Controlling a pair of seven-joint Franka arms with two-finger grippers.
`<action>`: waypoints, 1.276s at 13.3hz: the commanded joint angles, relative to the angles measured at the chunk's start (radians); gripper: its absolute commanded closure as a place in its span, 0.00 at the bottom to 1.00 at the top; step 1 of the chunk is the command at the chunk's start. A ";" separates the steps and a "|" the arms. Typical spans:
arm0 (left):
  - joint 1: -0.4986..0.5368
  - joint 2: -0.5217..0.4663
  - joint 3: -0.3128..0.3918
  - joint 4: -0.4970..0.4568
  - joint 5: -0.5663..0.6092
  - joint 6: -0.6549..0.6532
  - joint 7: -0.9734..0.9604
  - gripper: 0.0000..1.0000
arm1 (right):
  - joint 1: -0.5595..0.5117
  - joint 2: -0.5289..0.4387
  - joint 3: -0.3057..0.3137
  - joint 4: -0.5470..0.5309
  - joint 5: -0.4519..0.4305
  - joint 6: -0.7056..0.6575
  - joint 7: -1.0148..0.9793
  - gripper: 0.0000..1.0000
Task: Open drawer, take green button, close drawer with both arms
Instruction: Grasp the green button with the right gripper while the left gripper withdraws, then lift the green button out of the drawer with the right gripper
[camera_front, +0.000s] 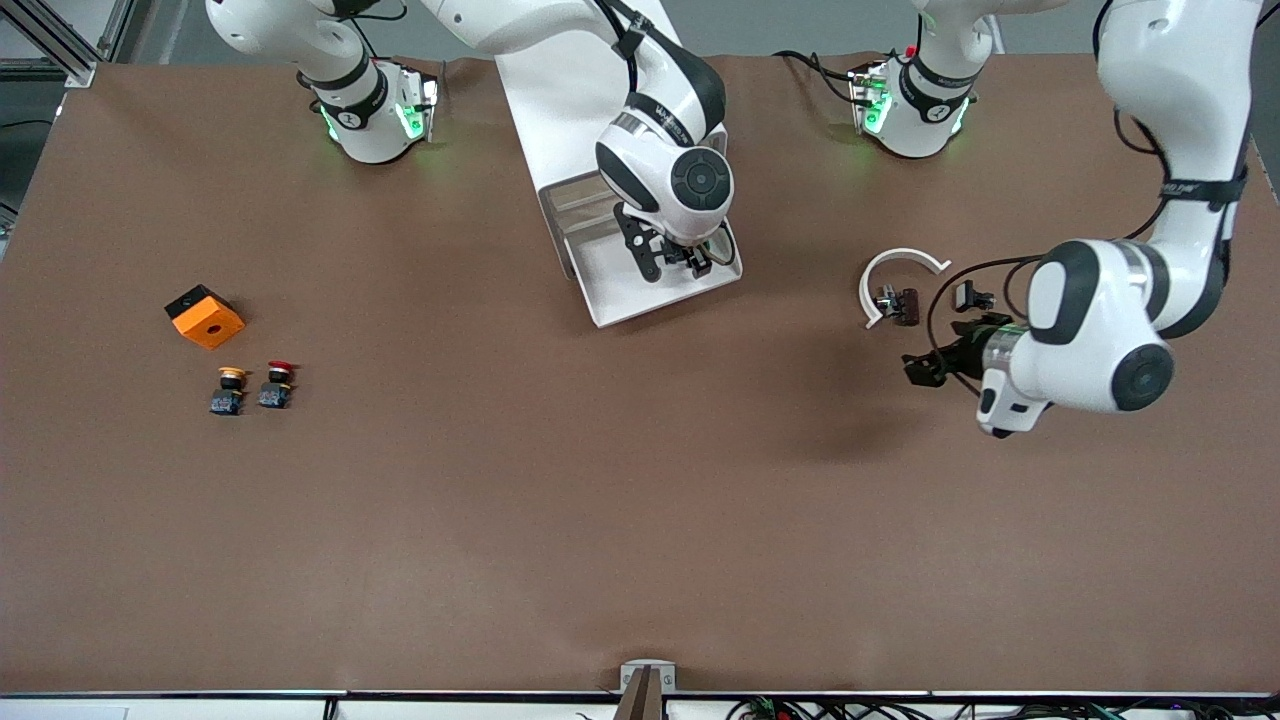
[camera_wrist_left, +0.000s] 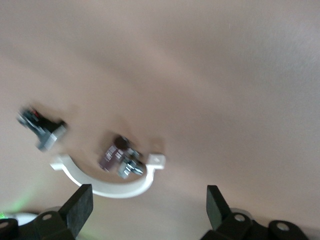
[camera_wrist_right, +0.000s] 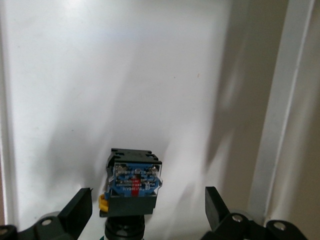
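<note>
The white drawer (camera_front: 622, 296) stands pulled out of its cabinet (camera_front: 560, 100) toward the front camera. My right gripper (camera_front: 676, 262) reaches down into it and is open. In the right wrist view the button (camera_wrist_right: 132, 187) lies on the drawer floor (camera_wrist_right: 125, 75) between the spread fingers (camera_wrist_right: 77, 210), touching neither. Its black-and-blue body shows, and its cap is almost all cut off at the picture's edge. My left gripper (camera_front: 938, 352) hovers open and empty over the table toward the left arm's end, beside a white curved clamp (camera_front: 900, 268).
A small metal-and-purple part (camera_wrist_left: 119, 159) lies inside the clamp (camera_wrist_left: 110, 186), with another small dark part (camera_wrist_left: 42, 130) beside it. Toward the right arm's end sit an orange-and-black block (camera_front: 205, 316), a yellow-capped button (camera_front: 229, 390) and a red-capped button (camera_front: 277, 385).
</note>
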 joint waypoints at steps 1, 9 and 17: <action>0.046 -0.122 -0.007 -0.118 0.062 0.103 0.156 0.00 | 0.009 0.009 -0.010 0.017 -0.014 -0.006 -0.005 0.00; 0.155 -0.399 -0.011 -0.178 0.063 0.198 0.378 0.00 | 0.000 0.003 -0.016 0.020 -0.022 -0.008 0.000 0.87; 0.172 -0.492 -0.013 -0.061 0.063 0.063 0.501 0.00 | -0.098 -0.009 -0.019 0.170 -0.025 -0.138 -0.003 1.00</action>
